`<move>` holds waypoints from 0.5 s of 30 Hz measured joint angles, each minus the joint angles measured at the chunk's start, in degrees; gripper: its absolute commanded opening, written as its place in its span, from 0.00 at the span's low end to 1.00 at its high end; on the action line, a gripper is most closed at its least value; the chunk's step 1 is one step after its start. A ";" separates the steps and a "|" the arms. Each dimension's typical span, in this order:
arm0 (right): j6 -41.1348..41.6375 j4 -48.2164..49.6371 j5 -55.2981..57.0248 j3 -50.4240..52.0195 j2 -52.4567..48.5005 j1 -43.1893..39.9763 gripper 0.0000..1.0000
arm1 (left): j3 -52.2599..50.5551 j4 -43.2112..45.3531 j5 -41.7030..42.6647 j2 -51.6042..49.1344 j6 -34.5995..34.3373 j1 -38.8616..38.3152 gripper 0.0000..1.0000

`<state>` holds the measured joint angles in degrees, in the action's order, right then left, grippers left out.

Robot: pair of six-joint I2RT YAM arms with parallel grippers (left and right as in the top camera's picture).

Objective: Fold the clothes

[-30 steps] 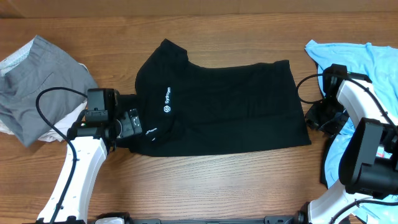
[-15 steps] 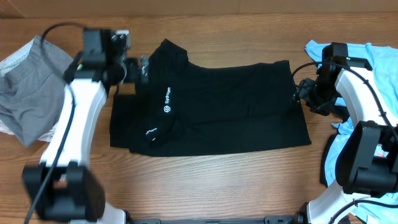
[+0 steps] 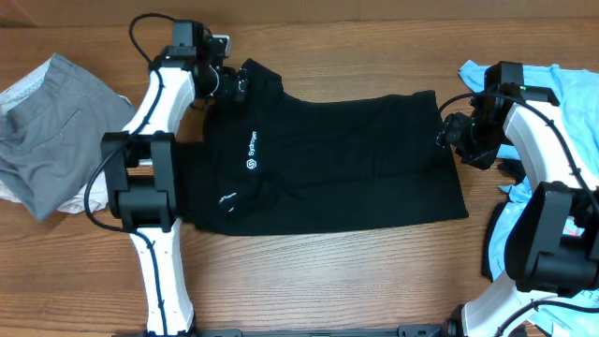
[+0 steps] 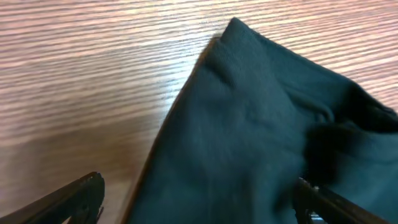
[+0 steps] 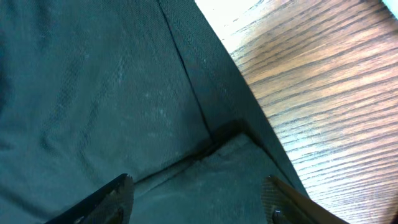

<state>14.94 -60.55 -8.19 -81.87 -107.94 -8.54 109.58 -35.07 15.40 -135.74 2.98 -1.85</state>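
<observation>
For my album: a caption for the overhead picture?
Left gripper and right gripper poised at opposite ends of a black T-shirt on the table.

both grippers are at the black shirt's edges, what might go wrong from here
1. The left gripper is open at a corner of the black shirt with one finger over the table; it might pinch only a thin edge and slip.
2. The right gripper hovers open over overlapping layers at the hem; it may catch just one.
3. The right arm lies over the light blue shirt and could drag it.
</observation>
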 measured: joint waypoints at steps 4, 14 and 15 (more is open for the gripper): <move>0.00 1.14 -0.09 0.00 0.00 -0.02 0.70 | 0.33 3.65 -0.74 -2.69 0.52 -0.94 0.80; -0.11 9.01 -0.39 0.00 0.00 0.00 0.46 | 1.46 4.66 -1.22 -4.24 0.87 -1.55 0.05; -1.01 11.32 -0.55 0.00 0.00 0.00 0.46 | 1.46 4.55 -1.27 -4.33 0.76 -1.55 0.04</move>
<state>13.93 -49.23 -8.73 -81.87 -107.94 -8.54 111.04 -30.52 14.13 -140.07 3.75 -3.40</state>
